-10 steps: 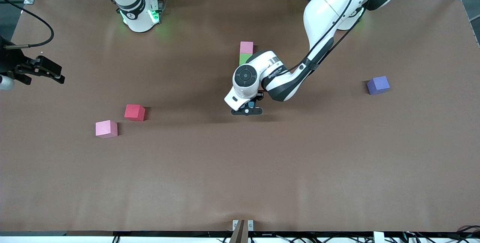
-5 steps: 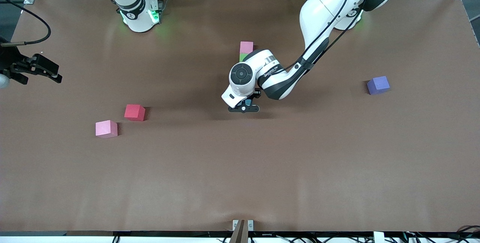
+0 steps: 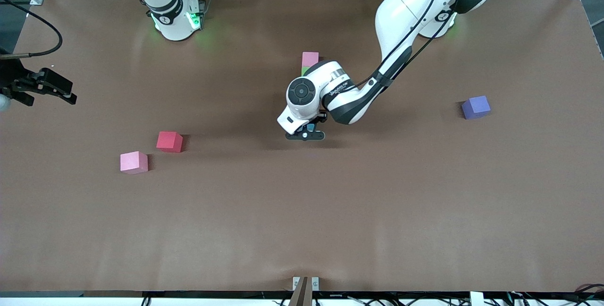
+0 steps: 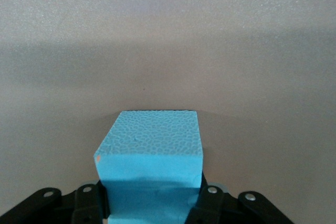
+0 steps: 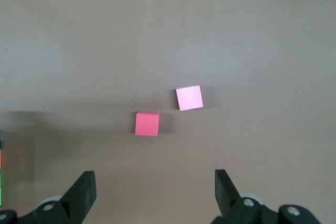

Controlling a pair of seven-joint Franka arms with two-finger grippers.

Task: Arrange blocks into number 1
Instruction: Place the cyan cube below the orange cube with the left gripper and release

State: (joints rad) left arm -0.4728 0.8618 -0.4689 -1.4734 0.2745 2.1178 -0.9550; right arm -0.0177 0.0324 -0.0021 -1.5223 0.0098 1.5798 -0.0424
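left fingers (image 4: 152,203) pinching light blue block (image 4: 149,150) (mid-table) | right fingers (image 5: 155,192) spread, waiting

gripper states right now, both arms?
Left gripper: shut on the light blue block, over mid-table.
Right gripper: open, empty, waiting at the right arm's table end.

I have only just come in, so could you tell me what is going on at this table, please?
The left pincer is shut on a light blue block over the middle of the table, beside a column begun with a pink block and a green block. The right pincer waits open above the right arm's end, over a red block and another pink block. A purple block lies toward the left arm's end.
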